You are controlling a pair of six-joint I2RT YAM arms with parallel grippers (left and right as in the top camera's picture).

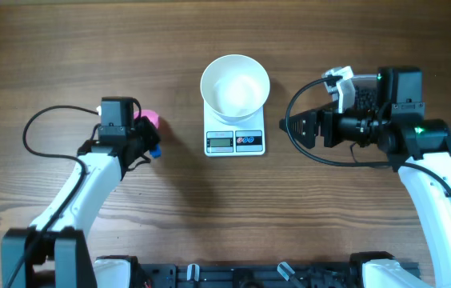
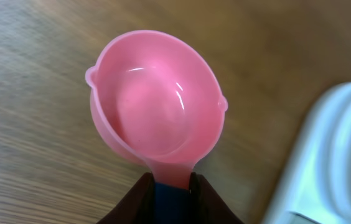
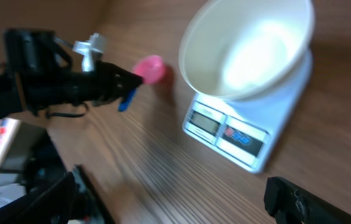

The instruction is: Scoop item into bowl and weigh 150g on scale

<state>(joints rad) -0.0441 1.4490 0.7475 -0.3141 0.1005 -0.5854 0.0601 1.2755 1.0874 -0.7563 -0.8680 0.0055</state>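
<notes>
Reaching in from the left edge, the left arm bends at the elbow and sets the left gripper low over the table, near the scale but apart from it; its fingers press both sides of the blue handle of a pink scoop; whether the scoop's cup rests on the wood I cannot tell; the right arm folds across from the right, wrist tilted downward and pointed at the scale, and the right gripper has its jaws spread wide; the bowl sits on the scale; the item, small black beans, lies in a clear tub mostly covered by the right arm; the scale's display is too small to read; the left wrist view cuts off the fingers at its lower edge and shows only a blurred corner of the scale.
</notes>
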